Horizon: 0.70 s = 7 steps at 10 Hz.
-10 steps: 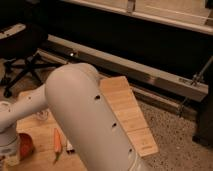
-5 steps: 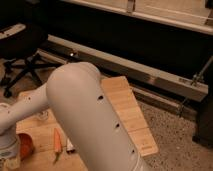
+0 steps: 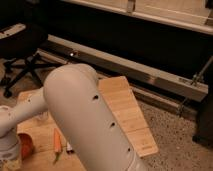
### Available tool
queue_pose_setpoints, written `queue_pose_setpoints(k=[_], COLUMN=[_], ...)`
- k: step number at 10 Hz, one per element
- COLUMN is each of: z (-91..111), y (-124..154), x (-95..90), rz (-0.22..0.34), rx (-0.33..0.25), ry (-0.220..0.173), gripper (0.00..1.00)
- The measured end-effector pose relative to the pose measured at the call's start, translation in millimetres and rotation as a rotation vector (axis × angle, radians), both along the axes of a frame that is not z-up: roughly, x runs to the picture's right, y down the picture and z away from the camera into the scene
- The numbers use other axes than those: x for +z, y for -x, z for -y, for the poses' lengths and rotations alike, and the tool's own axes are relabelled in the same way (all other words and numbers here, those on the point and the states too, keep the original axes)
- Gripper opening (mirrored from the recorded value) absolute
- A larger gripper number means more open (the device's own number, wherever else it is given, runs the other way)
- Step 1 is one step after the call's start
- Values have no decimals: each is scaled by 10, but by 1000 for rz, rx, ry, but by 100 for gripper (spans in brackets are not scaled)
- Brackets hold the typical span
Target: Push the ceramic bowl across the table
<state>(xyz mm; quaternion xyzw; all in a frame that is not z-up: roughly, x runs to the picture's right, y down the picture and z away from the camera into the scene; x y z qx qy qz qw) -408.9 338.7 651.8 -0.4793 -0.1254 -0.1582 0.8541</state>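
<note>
The table (image 3: 127,112) is a light bamboo top with plank strips, seen right of my big white arm link (image 3: 85,120), which hides most of it. An orange-red rounded thing (image 3: 26,145), seemingly the ceramic bowl, shows at the lower left, partly hidden behind my forearm (image 3: 10,135). My gripper (image 3: 11,162) is at the bottom left corner, right beside the bowl's left side and mostly cut off by the frame edge. I cannot tell if it touches the bowl.
An orange carrot with a green end (image 3: 56,142) lies on the table right of the bowl. A clear glass-like thing (image 3: 41,117) stands behind it. A black office chair (image 3: 22,55) is at the far left, a metal rail (image 3: 150,75) behind the table, speckled floor (image 3: 175,130) to the right.
</note>
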Motion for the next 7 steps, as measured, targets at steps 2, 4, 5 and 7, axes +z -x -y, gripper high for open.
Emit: queue_pose_setpoints(k=[2, 4, 5, 7], z=[-31, 51, 126, 261], y=[39, 156, 207, 270], x=[63, 97, 111, 179], rz=[3, 19, 25, 27], rx=[-6, 21, 37, 61], ry=[-2, -29, -50, -84], gripper=[0, 0, 0, 0])
